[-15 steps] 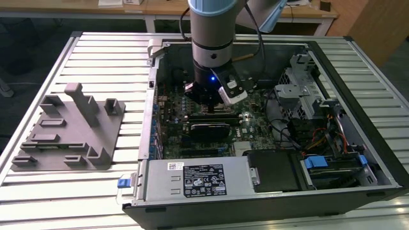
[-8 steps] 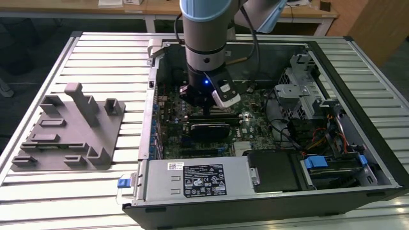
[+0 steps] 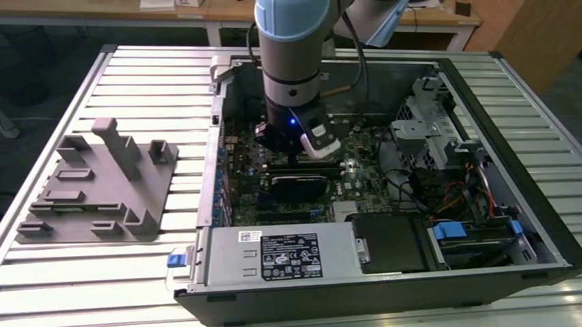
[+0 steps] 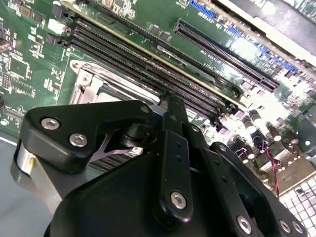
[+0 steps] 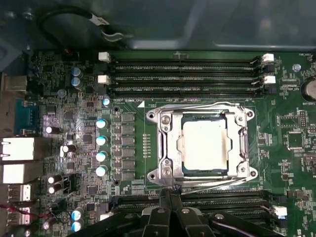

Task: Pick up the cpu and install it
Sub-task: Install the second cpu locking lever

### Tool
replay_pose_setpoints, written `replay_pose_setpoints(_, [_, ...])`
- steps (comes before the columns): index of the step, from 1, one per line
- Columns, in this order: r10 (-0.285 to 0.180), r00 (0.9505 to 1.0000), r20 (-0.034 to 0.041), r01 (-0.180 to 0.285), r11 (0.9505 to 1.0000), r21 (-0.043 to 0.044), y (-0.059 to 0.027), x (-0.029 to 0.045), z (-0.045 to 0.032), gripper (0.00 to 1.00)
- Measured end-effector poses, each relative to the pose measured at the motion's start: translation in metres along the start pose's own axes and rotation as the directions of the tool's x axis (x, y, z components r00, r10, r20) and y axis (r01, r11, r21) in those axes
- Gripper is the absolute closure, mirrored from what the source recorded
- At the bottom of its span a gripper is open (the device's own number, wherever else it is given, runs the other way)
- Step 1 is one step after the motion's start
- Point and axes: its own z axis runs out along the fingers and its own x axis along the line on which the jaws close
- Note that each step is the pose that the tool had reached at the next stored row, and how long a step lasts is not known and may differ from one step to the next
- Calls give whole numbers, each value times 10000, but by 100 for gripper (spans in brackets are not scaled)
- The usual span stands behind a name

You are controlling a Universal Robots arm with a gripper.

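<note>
The arm is reaching down into the open computer case [image 3: 509, 225], which is lying on a slatted metal table [image 3: 136, 75]. The gripper [image 5: 169, 193] is hanging just above the green motherboard [image 5: 89, 163], its black fingers [image 4: 170, 116] pressed together with nothing between them, the tips meeting over the near edge of the socket frame [image 5: 165, 148].

The cpu [image 5: 205, 147] is sitting flat inside that metal frame in the first wrist view, its pale silvery top facing up, enclosed on all sides by the frame and not touched by the gripper. Long black memory slots [image 5: 185, 76] are running along the far side of the frame, and another row is lying under the gripper on the near side. A line of small capacitors [image 5: 101, 148] is standing to one side of the socket.

In the exterior view, a grey power supply [image 3: 282, 255] is filling the near end of the case, drive cages [image 3: 432, 126] are crowding the exterior view's right, and a grey plastic fixture [image 3: 100, 184] is lying on the table to the exterior view's left
</note>
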Motion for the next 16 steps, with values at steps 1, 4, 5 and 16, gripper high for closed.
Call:
replay_pose_setpoints(1, [3, 10000, -2, -3, 10000, -47, -13, 2, 1, 89])
replay_pose_setpoints(4, [10, 10000, -4, -11, 9999, -169, -76, 10, 5, 89])
replay_pose_setpoints(5, [13, 10000, -6, -14, 9998, -218, -92, 15, 8, 89])
replay_pose_setpoints(16, [65, 10000, -32, -68, 9943, -1060, -173, 75, 62, 89])
